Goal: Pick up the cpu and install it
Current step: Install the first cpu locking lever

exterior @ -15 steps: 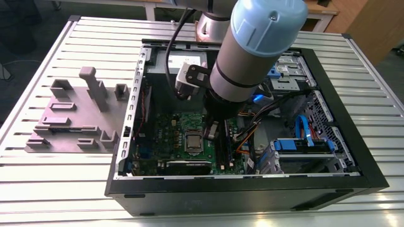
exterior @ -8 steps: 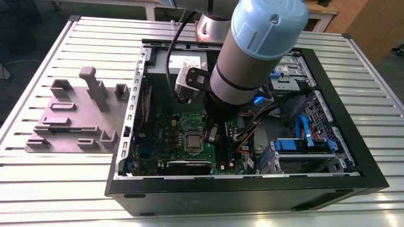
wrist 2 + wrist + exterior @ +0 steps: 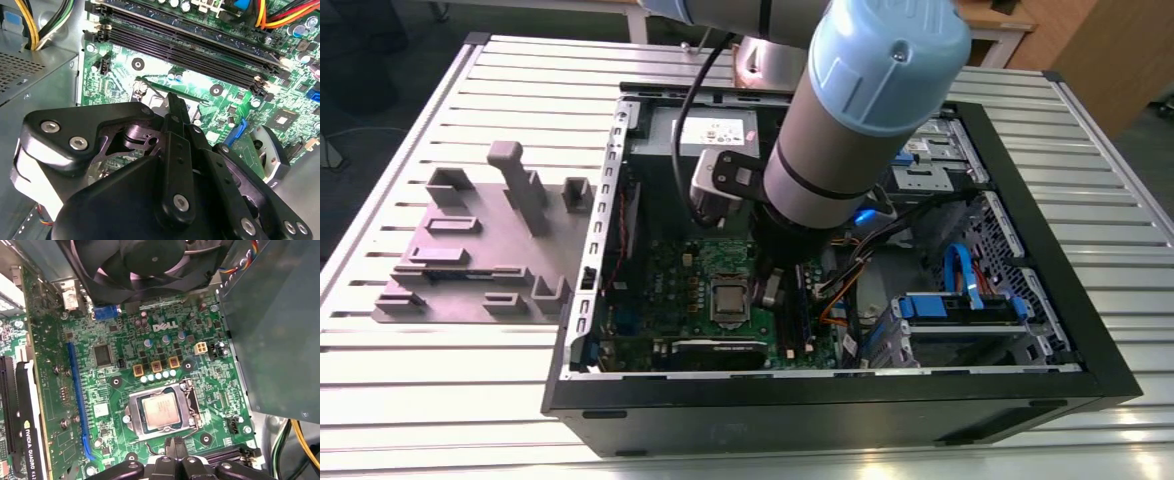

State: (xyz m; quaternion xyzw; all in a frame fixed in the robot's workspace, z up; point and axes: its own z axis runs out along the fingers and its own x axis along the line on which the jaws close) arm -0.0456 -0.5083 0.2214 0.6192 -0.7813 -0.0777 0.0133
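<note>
cpu (image 3: pixel 159 411): small flat square, dull silver lid up, thin pale rim. Seated flat in the socket, metal frame (image 3: pixel 192 407) around it. It's square, so no long axis; edges run parallel to the frame.

gripper (image 3: pixel 175 445) is right over the socket edge, tips just beside the cpu and not touching it. Jaws drawn together, nothing between them; the second wrist view shows the same.

Further out from the gripper: green motherboard (image 3: pixel 220 385) and a black fan (image 3: pixel 150 260) on the far side of the socket. Graphics card (image 3: pixel 27 430) off to one side, memory slots (image 3: pixel 190 45) just past the tips in the second wrist view.

Exterior view: arm reaches down into an open black PC case (image 3: pixel 854 410) lying on a slatted aluminium table (image 3: pixel 454 400). Grey fixture plate (image 3: pixel 467 260) sits outside the case, well apart from the gripper. Wooden furniture (image 3: pixel 1107 50) behind the table.
</note>
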